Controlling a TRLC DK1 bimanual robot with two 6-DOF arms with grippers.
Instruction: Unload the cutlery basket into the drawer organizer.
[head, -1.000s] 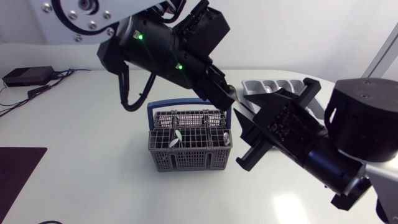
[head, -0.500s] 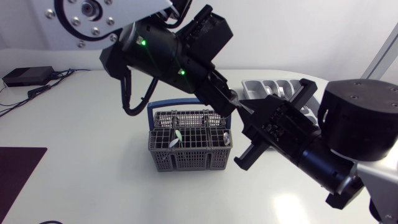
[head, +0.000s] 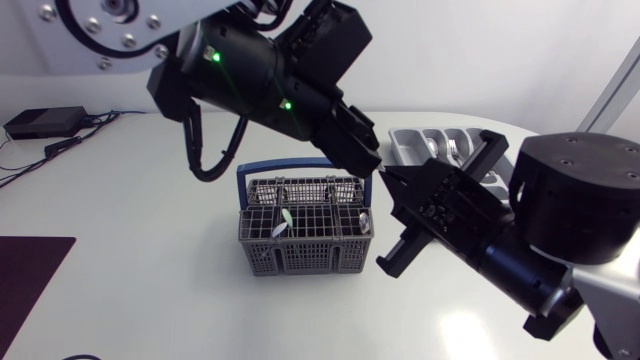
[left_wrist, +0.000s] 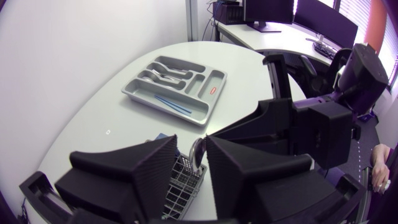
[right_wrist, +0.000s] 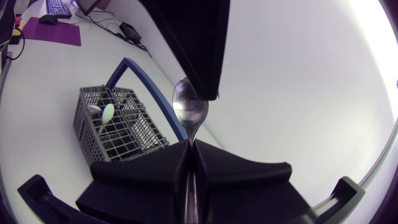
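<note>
The cutlery basket (head: 305, 225) stands on the bench (head: 130, 260) and is not yet emptied. A pale green piece (head: 283, 221) leans in a cell of its left half, and a second pale piece (head: 358, 216) stands against its right wall. Deeper cells may hold more, but the mesh hides them. By my judgement, a fair part of the unloading is left.

Above the basket's rear right corner hangs the left gripper (head: 368, 160). A metal spoon (right_wrist: 189, 106) is up in the air there, clear of the basket, with its bowl toward that gripper. The bowl sits right at the left gripper, but is no longer grasped by it.

Just to the right of the basket, and higher than its rim, is the right gripper (right_wrist: 189, 149). Its fingers are clenched on the spoon's handle, which runs straight down into the seam between them. This looks like a hand-over between the arms, with the spoon on its way but not delivered.

Behind and to the right of the basket, well apart from it, lies the drawer organizer (head: 440, 142). It already holds some cutlery: metal pieces (left_wrist: 163, 73) in its short compartments and a thin blue piece (left_wrist: 173, 103) in the long one. The task seems to be somewhere in its middle: several items are sorted, one is in transit, and at least two wait in the basket.
</note>
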